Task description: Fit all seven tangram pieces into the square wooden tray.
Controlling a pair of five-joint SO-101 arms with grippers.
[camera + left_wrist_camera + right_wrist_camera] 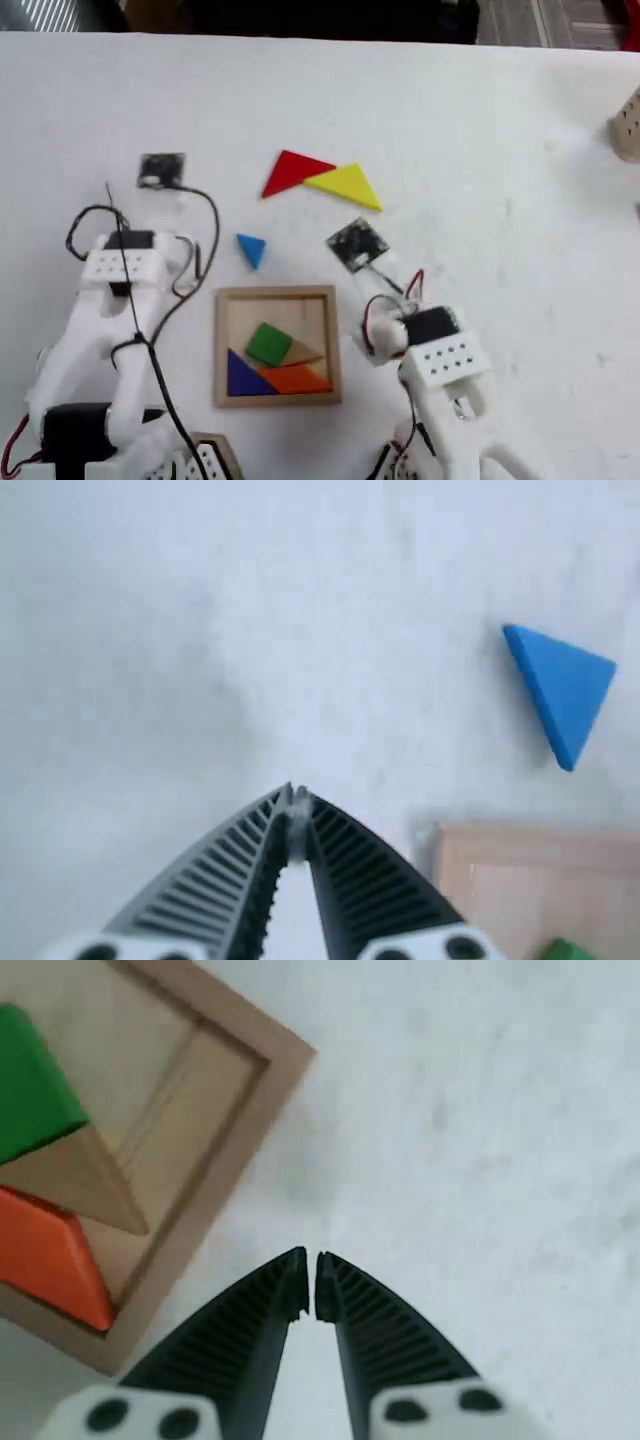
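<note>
Tray (221,345) is square, pale wood, and flat on the white table (480,150) between the two arms. Four pieces lie inside it, all in the half nearer the arms:
- green square (269,343) about mid-tray
- tan triangle (305,352) touching its right side
- orange piece (297,379) against the near rim
- dark blue triangle (240,376) in the near-left corner

The tray's far half is bare wood.

Three pieces are outside:
- small blue triangle (251,248) just beyond the tray's far rim, toward its left corner
- red triangle (293,172) and yellow triangle (347,185) farther beyond that rim, side by side and touching

Left gripper (292,802) hangs off the tray's far-left corner. Its jaws are pressed together on nothing, and the small blue triangle is near but apart. Right gripper (310,1272) sits off the tray's far-right corner. Its jaws are drawn together to a hairline, and it is also empty-handed.

Step in hand, as I read it: between placements, four of seven done, with neither arm committed to a piece.

Next move likely falls to the left arm, since the small blue triangle is closest to it. That calls for parting the jaws, centring over the triangle, and pinching across two of its edges. It is thin and may skid on the table. The arm then turns it to match a gap before lowering.
</note>
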